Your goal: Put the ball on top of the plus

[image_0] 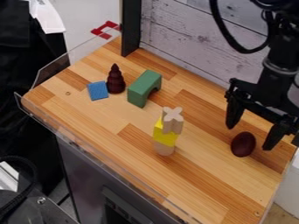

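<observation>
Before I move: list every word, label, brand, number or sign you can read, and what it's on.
No readable text.
Blue block, green arch, yellow block, dark red ball: no lettering seen on the sides in view.
Plus: a cross by its shape, not a printed sign.
Dark gear at lower left: small round mark, too small to make out.

room btwn plus (173, 117) & dk ball (243, 144), wall (186, 41) blocks back.
</observation>
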`<control>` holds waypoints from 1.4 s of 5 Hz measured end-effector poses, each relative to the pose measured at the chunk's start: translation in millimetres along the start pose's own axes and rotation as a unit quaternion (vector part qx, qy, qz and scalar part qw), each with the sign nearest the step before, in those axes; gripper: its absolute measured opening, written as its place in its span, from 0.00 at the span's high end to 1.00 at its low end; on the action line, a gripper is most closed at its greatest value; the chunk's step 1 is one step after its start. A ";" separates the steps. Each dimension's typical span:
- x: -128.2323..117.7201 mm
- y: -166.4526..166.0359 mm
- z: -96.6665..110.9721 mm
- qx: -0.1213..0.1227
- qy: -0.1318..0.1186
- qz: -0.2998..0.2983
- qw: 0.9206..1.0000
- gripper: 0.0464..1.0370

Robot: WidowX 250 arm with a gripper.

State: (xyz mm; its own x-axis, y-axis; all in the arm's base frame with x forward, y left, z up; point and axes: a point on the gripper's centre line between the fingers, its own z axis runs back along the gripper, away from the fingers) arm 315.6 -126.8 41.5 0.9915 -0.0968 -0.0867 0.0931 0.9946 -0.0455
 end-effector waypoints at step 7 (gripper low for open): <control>15.2 8.3 -28.3 -0.013 0.030 0.013 0.999 0.04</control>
State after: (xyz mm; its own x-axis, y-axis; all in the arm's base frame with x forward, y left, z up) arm 328.9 -121.1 11.6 0.9861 -0.0747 -0.1486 0.0651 0.9955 -0.0688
